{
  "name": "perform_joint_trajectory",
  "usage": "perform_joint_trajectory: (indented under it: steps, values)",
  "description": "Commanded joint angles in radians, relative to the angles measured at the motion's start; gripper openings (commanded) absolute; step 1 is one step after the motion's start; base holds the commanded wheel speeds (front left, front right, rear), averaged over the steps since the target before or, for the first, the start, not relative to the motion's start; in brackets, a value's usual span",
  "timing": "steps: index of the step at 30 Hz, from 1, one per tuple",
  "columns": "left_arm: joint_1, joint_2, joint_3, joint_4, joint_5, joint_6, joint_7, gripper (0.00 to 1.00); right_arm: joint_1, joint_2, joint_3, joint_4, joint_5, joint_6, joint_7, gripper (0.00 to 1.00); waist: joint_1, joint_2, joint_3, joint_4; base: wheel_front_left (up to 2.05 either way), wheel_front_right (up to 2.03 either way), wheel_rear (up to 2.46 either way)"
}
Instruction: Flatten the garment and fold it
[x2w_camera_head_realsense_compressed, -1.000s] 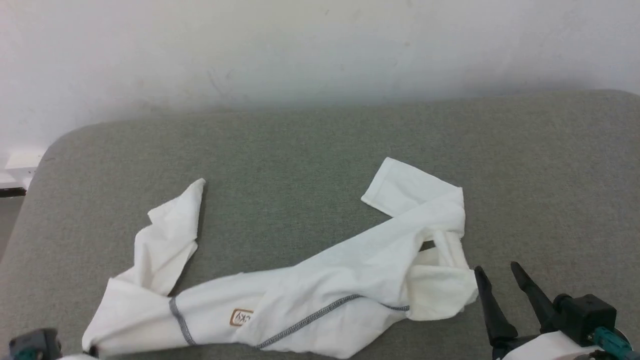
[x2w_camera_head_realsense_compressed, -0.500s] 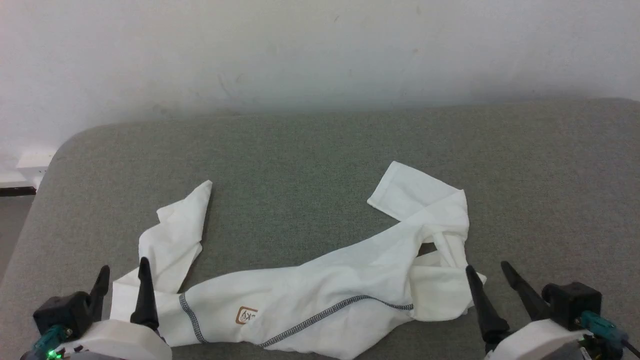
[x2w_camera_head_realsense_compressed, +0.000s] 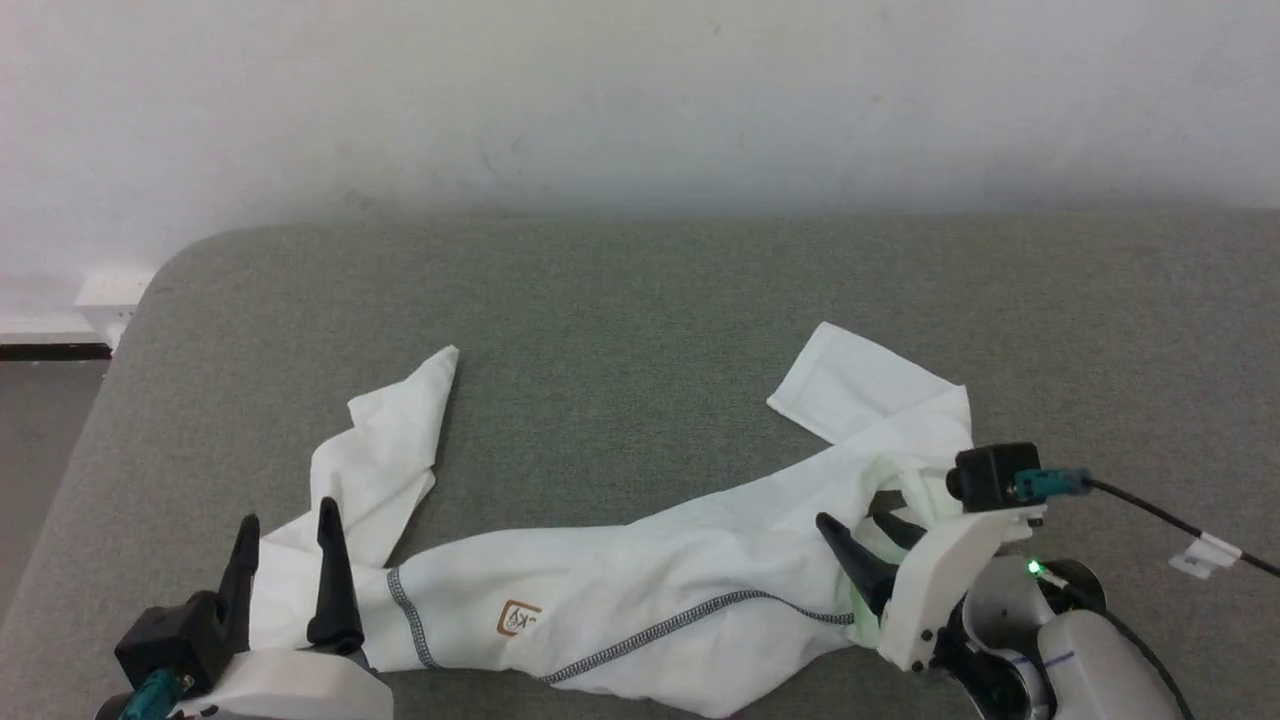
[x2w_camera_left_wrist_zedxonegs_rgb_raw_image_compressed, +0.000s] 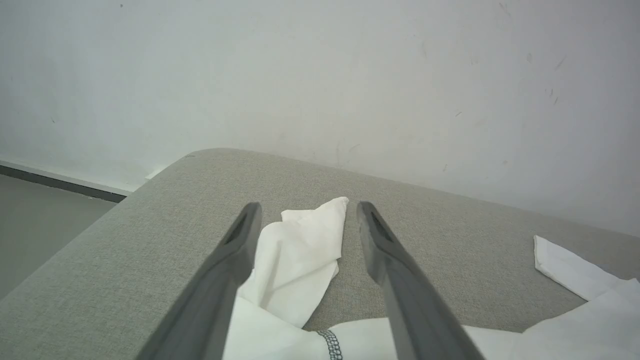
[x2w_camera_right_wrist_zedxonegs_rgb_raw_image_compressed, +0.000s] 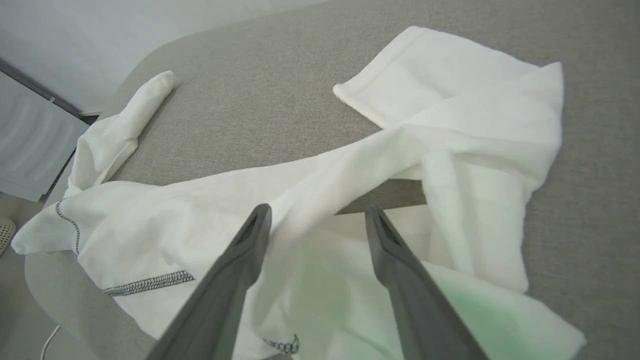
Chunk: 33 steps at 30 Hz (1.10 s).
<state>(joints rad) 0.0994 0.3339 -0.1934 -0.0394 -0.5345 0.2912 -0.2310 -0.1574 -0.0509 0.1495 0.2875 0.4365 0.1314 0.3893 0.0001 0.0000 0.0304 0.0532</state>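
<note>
so, garment (x2w_camera_head_realsense_compressed: 640, 590) lies crumpled & twisted across the near part of a grey padded surface (x2w_camera_head_realsense_compressed: 620, 330), w/ its long body running left-right close to the front edge. left sleeve (x2w_camera_head_realsense_compressed: 385, 450) sticks up toward the back. right sleeve (x2w_camera_head_realsense_compressed: 870, 385) doubles back at the right end, cuff pointing away from the robot. speckled seam (x2w_camera_head_realsense_compressed: 690, 622) runs along the lower body, a short seam (x2w_camera_head_realsense_compressed: 408, 618) crosses near the left end, & a small brown logo patch (x2w_camera_head_realsense_compressed: 519, 618) sits btwn them.

left gripper (x2w_camera_head_realsense_compressed: 289, 512) is at lower left in head view. fingers are wide apart, pointing up the view over the garment's left end, no cloth pinched btwn them. in left wrist view the left sleeve shows beyond the gap.

right gripper (x2w_camera_head_realsense_compressed: 850, 518) comes in from the right, fingers also spread wide, tips pointing left over the bunched right end. touching the cloth or not, can't tell. green light (x2w_camera_head_realsense_compressed: 1033, 569) glows on the right wrist & tints the cloth nearby. black cable (x2w_camera_head_realsense_compressed: 1150, 510) trails off right. pale wall (x2w_camera_head_realsense_compressed: 600, 90) behind.
</note>
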Motion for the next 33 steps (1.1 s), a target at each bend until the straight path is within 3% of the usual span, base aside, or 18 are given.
perform_joint_trajectory:
  steps: [1,3,4,5,6,7,13,17,20,24,27,33]
  values:
    - [-0.018,-0.008,-0.004,0.003,0.011,-0.005,-0.009,1.0,-0.03,0.001,0.002,0.035,0.02,-0.001,0.018,1.0,-0.0001,0.0,0.003,0.012,0.0,0.0,0.0]
    - [-0.02,-0.017,-0.008,0.007,0.01,-0.007,-0.012,1.0,-0.067,0.001,0.003,0.098,0.041,-0.001,0.042,1.0,-0.0001,0.0,0.003,0.017,0.0,0.0,0.0]
    - [-0.023,-0.02,-0.009,0.011,0.009,-0.011,-0.014,1.0,-0.083,0.001,0.012,0.127,0.054,-0.001,0.059,0.92,-0.0001,0.0,0.003,0.02,0.0,0.0,0.0]
    - [-0.025,-0.025,-0.01,0.015,0.008,-0.014,-0.015,1.0,-0.102,0.001,0.018,0.145,0.055,-0.001,0.054,0.47,-0.0001,0.0,0.003,0.023,0.0,0.0,0.0]
    - [-0.027,-0.029,-0.011,0.018,0.007,-0.016,-0.017,1.0,-0.12,0.001,0.02,0.156,0.068,-0.001,0.036,0.33,-0.0001,0.0,0.003,0.025,0.0,0.0,0.0]
    - [-0.029,-0.033,-0.01,0.022,0.005,-0.017,-0.018,1.0,-0.137,0.001,0.028,0.163,0.073,-0.001,0.019,0.0,-0.0001,0.0,0.003,0.025,0.0,0.0,0.0]
    - [-0.03,-0.04,-0.001,0.033,0.006,-0.025,-0.023,1.0,-0.203,-0.02,0.056,0.128,0.038,-0.001,-0.136,0.0,-0.0001,0.0,-0.003,0.012,0.0,0.0,0.0]
    - [-0.025,-0.045,0.0,0.035,0.012,-0.029,-0.026,1.0,-0.174,-0.068,0.112,-0.011,0.065,-0.001,-0.218,0.0,-0.0001,0.0,-0.018,-0.005,0.0,0.0,0.0]
    - [-0.016,-0.051,0.001,0.037,0.016,-0.031,-0.028,1.0,-0.066,-0.122,0.088,-0.141,0.076,-0.001,-0.236,0.0,-0.0001,0.0,-0.042,-0.015,0.0,0.0,0.0]
    - [0.007,-0.057,0.007,0.044,0.018,-0.03,-0.029,1.0,0.152,-0.135,-0.065,-0.31,0.057,-0.001,-0.218,0.0,-0.0001,0.0,-0.076,-0.034,0.0,0.0,0.0]
    - [0.026,-0.058,0.013,0.051,0.015,-0.029,-0.029,1.0,0.3,-0.096,-0.223,-0.404,0.038,-0.001,-0.188,0.0,-0.0001,0.0,-0.094,-0.055,0.0,0.0,0.0]
    - [0.044,-0.055,0.006,0.059,0.013,-0.031,-0.024,1.0,0.447,-0.029,-0.497,-0.437,-0.015,-0.001,-0.134,0.0,-0.0001,0.0,-0.113,-0.084,0.0,0.0,0.0]
